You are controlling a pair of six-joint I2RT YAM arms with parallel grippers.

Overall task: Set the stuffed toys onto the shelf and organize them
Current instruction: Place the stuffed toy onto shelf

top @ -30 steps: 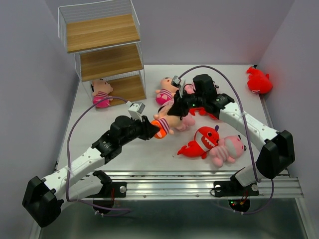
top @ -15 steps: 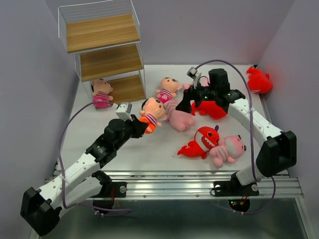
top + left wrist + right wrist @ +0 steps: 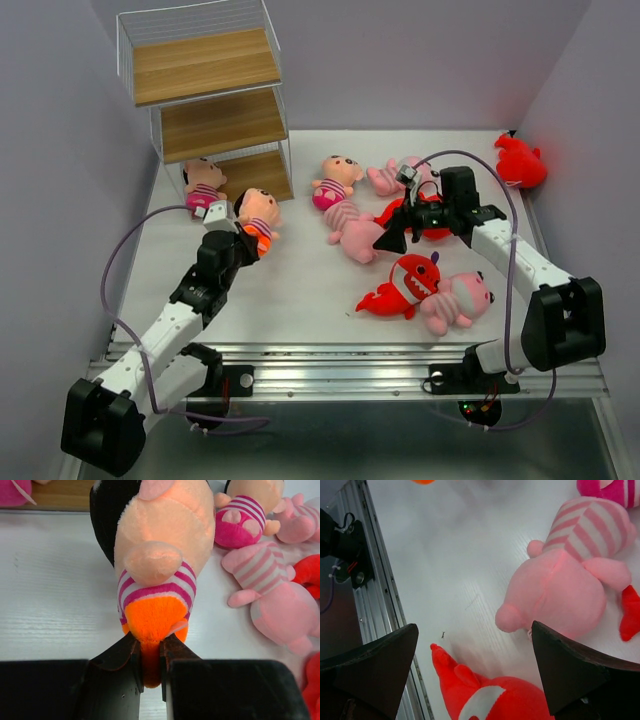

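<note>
My left fingers (image 3: 133, 655) are clamped on the doll (image 3: 160, 555) by its orange foot, just in front of the shelf (image 3: 205, 120). It's soft, light and floppy, so I reckon a body grab would hold steadier. My right fingers (image 3: 392, 238) are wide open and empty above the desk (image 3: 300, 290).

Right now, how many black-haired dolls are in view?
3. One doll lies by the shelf's lowest board, a second doll is pinched in the left gripper, and a third doll lies mid-table beside a pink striped animal. None seems hidden.
</note>
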